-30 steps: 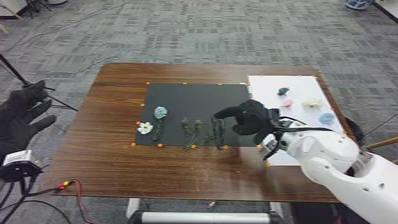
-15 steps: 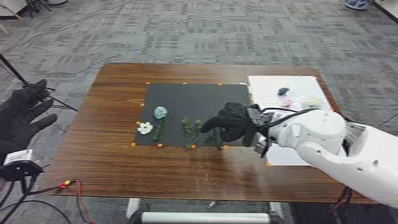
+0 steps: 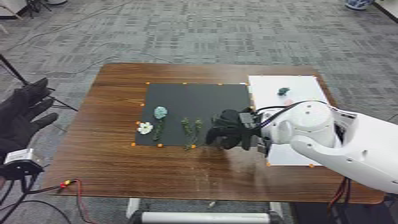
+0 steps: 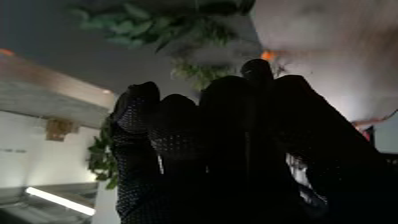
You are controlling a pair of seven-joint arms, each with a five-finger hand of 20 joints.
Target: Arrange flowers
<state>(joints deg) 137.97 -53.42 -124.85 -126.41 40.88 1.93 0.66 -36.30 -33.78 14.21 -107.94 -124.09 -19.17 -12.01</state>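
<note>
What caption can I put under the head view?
Right robot hand over a dark mat, right of a blue flower and a white flower.

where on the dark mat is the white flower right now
In the head view, the white flower lies near the dark mat's near left corner, just left of the pale blue flower with the long green stem.

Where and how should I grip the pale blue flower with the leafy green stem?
Probably by the stem, below the broad bloom, from above and the right: the stem lies nearly straight, pointing toward the robot, and the white flower sits close on its left.
</note>
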